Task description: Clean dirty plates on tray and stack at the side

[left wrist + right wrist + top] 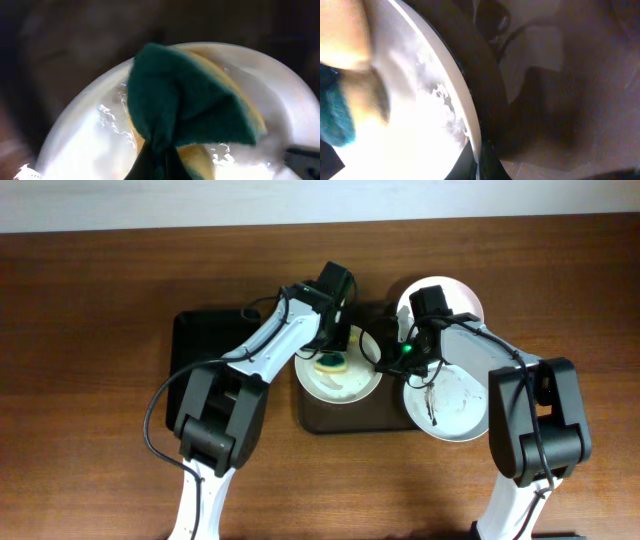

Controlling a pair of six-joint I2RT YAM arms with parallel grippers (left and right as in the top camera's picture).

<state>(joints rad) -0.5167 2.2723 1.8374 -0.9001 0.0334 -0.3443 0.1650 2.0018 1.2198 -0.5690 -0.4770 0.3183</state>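
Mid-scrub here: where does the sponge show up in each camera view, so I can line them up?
Overhead: the sponge lies near centre, on the leftmost plate.
Left wrist: it fills the middle, green side showing, over that plate.
Right wrist: a blurred teal patch at the left edge, probably it.
Shared landmark: that plate's white rim.

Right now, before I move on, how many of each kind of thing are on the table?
plates: 3 (plate under the sponge, smeared plate, far plate)
trays: 2 (brown tray, black tray)
sponge: 1
Total: 6
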